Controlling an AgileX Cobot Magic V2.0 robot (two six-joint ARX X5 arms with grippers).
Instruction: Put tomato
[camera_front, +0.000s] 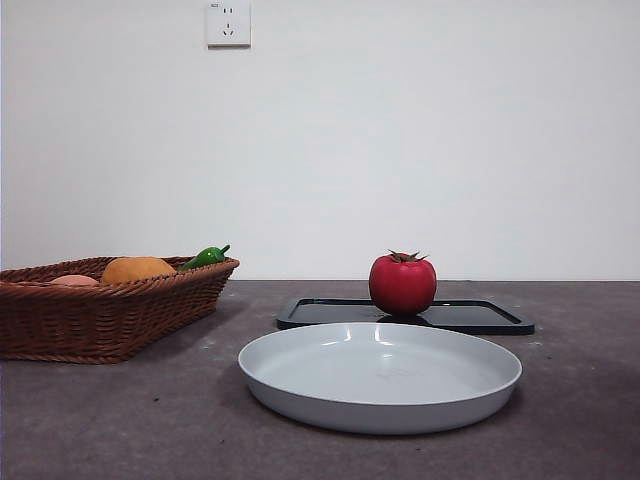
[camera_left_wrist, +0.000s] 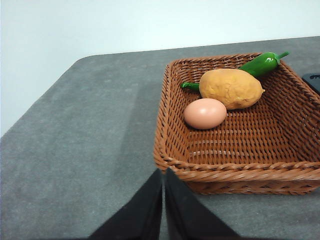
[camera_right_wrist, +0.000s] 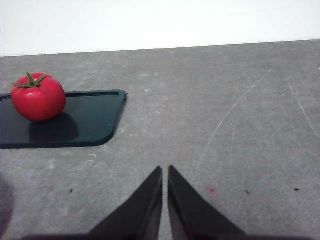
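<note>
Front view: tomato (camera_front: 402, 285) upright on black tray (camera_front: 480, 318), both pincers (camera_left_wrist: 163, 200) (camera_right_wrist: 165, 200) pressed together.

Front view: basket (camera_front: 100, 320) cut off at left edge, egg (camera_front: 75, 281) mostly hidden behind rim, pepper (camera_front: 205, 257) only tip poking out. Right wrist view: black tray (camera_right_wrist: 75, 120) cut off at edge. Plate (camera_front: 380, 375) hides tray's near edge.

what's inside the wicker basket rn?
The wicker basket holds a tan potato-like piece, a pinkish egg and a green pepper. The pepper's middle is hidden behind the potato; nothing else shows on the woven floor.
</note>
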